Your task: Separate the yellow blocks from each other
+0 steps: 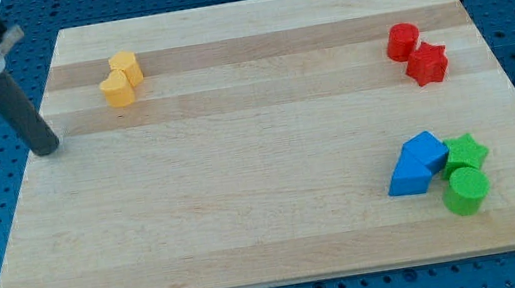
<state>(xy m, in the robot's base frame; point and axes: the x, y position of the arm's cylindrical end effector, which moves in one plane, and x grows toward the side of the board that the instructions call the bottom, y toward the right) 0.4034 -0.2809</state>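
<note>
Two yellow blocks sit touching near the view's top left: a yellow block (127, 67) with flat sides, and a yellow heart-like block (116, 89) just below and left of it. My tip (47, 149) rests at the board's left edge, below and left of the yellow pair, about a block's width or two away from the lower one. The dark rod slants up to the view's top left corner.
A red cylinder (403, 41) and a red star (427, 64) sit at the top right. Two blue blocks (416, 164), a green star (464, 150) and a green cylinder (466, 190) cluster at the bottom right. The wooden board (248, 216) lies on a blue perforated table.
</note>
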